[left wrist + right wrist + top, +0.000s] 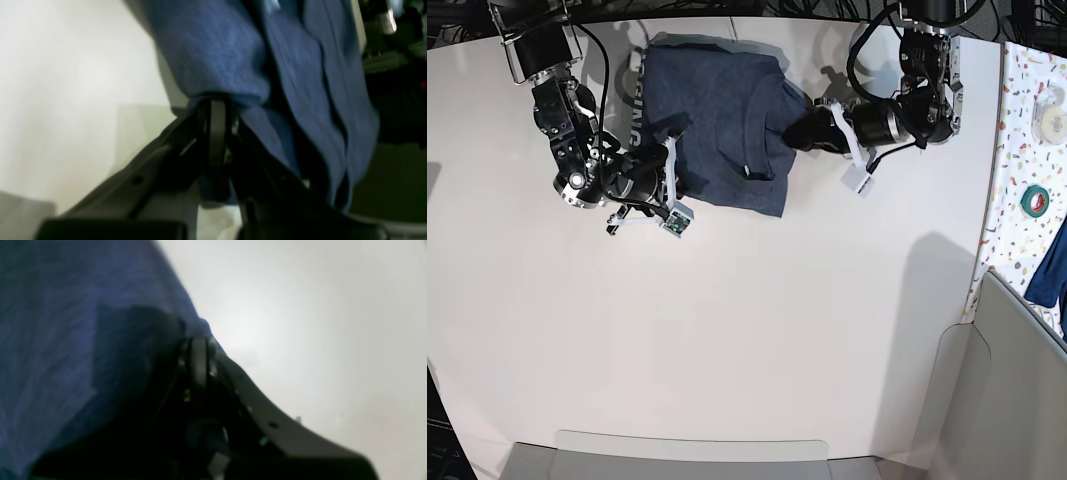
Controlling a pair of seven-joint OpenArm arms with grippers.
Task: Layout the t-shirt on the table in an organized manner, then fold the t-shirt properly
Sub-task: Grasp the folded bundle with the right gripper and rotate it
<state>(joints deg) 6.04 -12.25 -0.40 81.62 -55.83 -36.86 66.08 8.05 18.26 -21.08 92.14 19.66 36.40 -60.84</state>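
Note:
The dark navy t-shirt (717,120) lies bunched and partly doubled over at the far middle of the white table (727,330), with white lettering showing along its left edge. My left gripper (805,130), on the base view's right, is shut on the shirt's right edge. In the left wrist view its jaws (217,100) pinch a fold of the t-shirt (213,50), which hangs in pleats. My right gripper (672,140), on the base view's left, is shut on the shirt's left edge. The right wrist view shows the jaws (199,340) closed on the t-shirt (66,340).
A narrow speckled surface (1017,120) runs along the right side, carrying a green tape roll (1032,200), a pale tape roll (1049,98) and a brighter blue cloth (1052,265). Grey panels (1007,400) stand at the near right corner and along the near edge.

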